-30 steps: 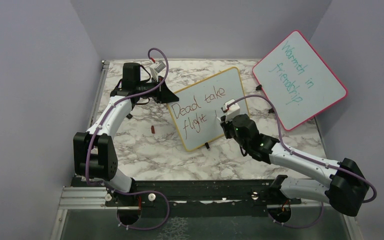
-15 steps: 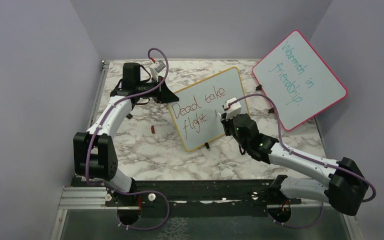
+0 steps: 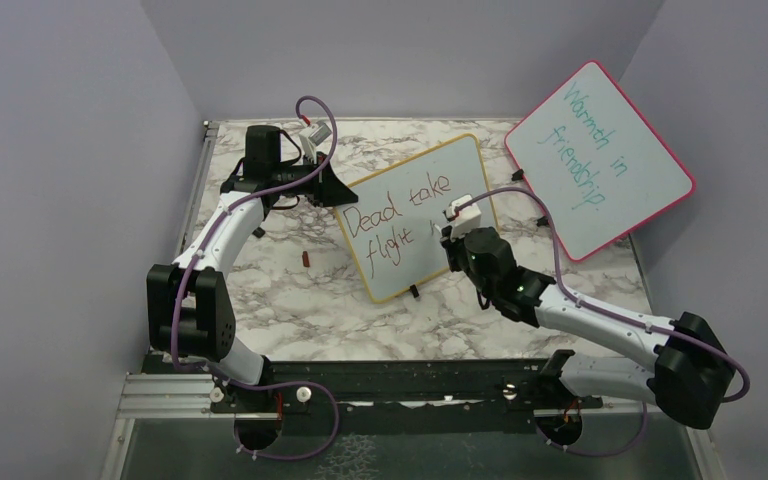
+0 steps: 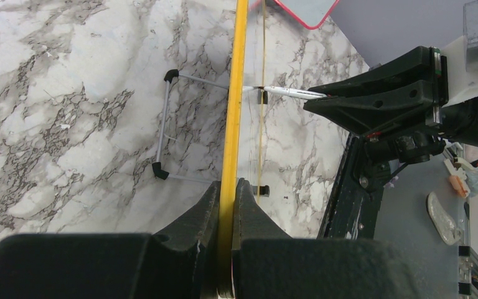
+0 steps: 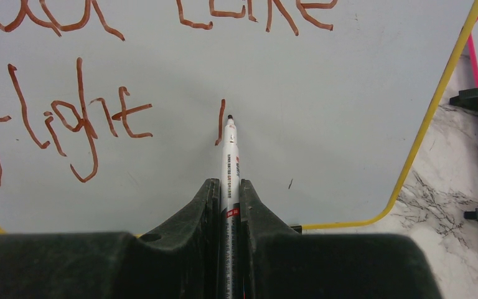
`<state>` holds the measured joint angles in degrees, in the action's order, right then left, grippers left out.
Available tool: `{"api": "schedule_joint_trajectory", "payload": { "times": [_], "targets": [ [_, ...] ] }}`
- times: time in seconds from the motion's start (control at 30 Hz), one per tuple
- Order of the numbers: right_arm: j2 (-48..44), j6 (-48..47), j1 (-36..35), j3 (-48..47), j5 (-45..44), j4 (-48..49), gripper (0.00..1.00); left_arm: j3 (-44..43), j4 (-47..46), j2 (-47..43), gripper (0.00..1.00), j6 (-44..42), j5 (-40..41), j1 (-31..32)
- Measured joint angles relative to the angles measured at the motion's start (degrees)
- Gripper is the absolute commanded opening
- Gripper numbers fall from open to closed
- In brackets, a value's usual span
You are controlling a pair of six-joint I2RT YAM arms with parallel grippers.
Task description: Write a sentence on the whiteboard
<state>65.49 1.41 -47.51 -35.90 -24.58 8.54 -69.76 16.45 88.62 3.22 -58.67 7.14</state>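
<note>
The whiteboard, white with a yellow frame, stands tilted mid-table. Its sentence reads "Dead take flight" in dark reddish letters over two lines, seen close in the right wrist view as "flight" plus one short stroke. My left gripper is shut on the board's left edge, its jaws pinching the yellow frame at the left gripper. My right gripper is shut on a white marker, whose tip touches the board at the top of that stroke.
A pink-red-framed board with teal handwriting leans at the back right. A small red piece lies on the marble left of the whiteboard. Black clip feet and a wire stand sit by the boards. Walls close in on three sides.
My right gripper and the marker have crept slightly up the board beside the short stroke after "flight". The left arm and the board have not moved.
</note>
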Motion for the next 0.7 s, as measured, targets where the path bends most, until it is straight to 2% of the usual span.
{"api": "schedule_joint_trajectory", "payload": {
  "times": [0.7],
  "targets": [
    [0.61,0.15,1.25,-0.17,-1.29,0.52,0.01,0.00,-0.04,0.02,0.00,0.22,0.09,-0.07]
  ]
}}
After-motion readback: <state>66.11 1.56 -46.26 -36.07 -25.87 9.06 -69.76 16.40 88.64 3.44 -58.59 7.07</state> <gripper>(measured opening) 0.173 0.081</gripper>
